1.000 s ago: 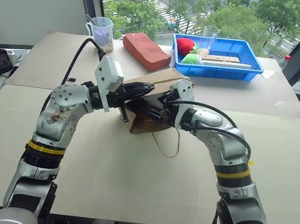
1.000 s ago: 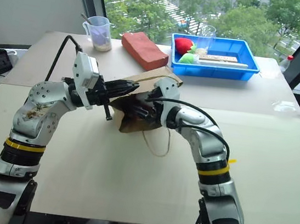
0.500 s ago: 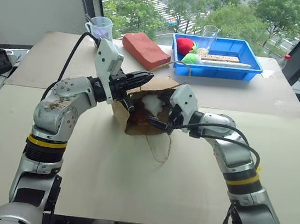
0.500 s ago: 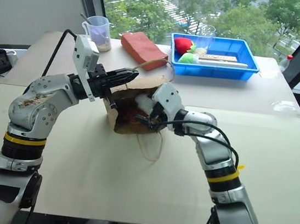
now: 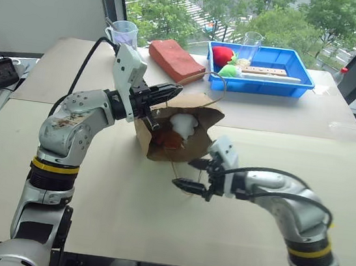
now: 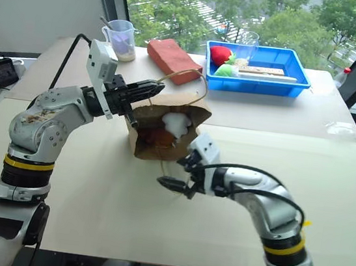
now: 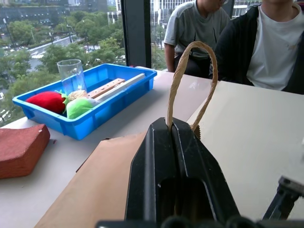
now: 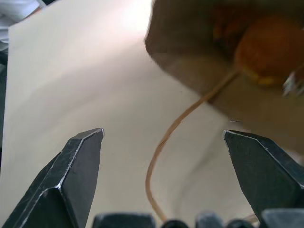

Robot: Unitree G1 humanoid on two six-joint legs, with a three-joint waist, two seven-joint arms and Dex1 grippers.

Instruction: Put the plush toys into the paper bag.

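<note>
a: two plush toys point(image 5: 177, 128) now sit inside the paper bag point(image 5: 201, 113) on the desk point(image 5: 92, 187); the right tool point(image 5: 192, 174) just backed out, spread wide and empty

b: left tool point(image 5: 167, 93) clamped on the bag's handle, so the task looks done

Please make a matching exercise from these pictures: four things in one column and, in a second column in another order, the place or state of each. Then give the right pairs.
1. left tool
2. right tool
3. white plush toy
4. red soft item

A. in the blue tray
B. open, holding nothing
C. inside the paper bag
D. shut on the bag's handle

Pairs: 1-D, 2-B, 3-C, 4-A
</note>
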